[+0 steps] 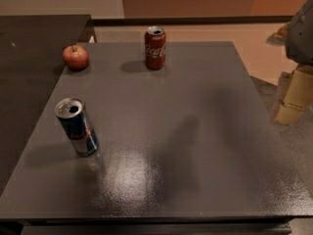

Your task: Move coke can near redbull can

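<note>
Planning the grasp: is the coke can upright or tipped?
Upright: the coke can stands on its base on the table, silver top up. The tool hangs at the view's right edge.

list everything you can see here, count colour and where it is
coke can: one, red with white script, upright at the table's far edge
redbull can: one, blue and silver, standing at the table's near left
apple: one, red, far left corner, left of the coke can
table: one, dark grey, fills most of the view
side surface: one, darker, along the table's left
gripper: one, pale yellow, right edge of view, beyond the table, away from both cans
</note>
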### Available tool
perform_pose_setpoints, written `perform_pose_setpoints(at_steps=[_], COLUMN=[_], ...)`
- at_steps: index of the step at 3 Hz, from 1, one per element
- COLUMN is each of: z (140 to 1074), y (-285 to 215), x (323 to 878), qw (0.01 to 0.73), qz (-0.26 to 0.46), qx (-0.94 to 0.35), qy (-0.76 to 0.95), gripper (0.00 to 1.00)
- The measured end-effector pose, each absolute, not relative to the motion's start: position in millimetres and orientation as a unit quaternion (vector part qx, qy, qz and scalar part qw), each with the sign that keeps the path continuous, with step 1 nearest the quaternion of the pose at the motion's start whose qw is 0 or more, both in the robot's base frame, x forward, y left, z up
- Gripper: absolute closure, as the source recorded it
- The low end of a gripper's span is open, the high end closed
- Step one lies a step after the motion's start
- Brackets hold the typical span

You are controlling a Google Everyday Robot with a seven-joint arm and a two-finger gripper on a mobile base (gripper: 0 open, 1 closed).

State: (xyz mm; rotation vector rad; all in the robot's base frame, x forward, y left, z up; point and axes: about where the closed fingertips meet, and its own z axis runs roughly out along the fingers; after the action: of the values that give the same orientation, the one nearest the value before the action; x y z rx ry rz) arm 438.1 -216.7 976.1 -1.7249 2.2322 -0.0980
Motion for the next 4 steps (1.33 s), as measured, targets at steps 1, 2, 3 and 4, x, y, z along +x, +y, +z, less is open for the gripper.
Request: perform_pose_setpoints(at_steps=[1, 2, 3, 4], z=[976, 973, 967, 963], y=[-217, -210, -194, -172], x=[438, 450, 481, 517], qw=[0.159, 0.171, 0.197, 0.233], qz=[-0.034, -0.02, 0.001, 0.019], qx=[-0.603, -0.585, -0.558, -0.54], qy=[0.781, 0.792, 0.806, 0.808], gripper=[0.0, 0.0, 0.0, 0.0])
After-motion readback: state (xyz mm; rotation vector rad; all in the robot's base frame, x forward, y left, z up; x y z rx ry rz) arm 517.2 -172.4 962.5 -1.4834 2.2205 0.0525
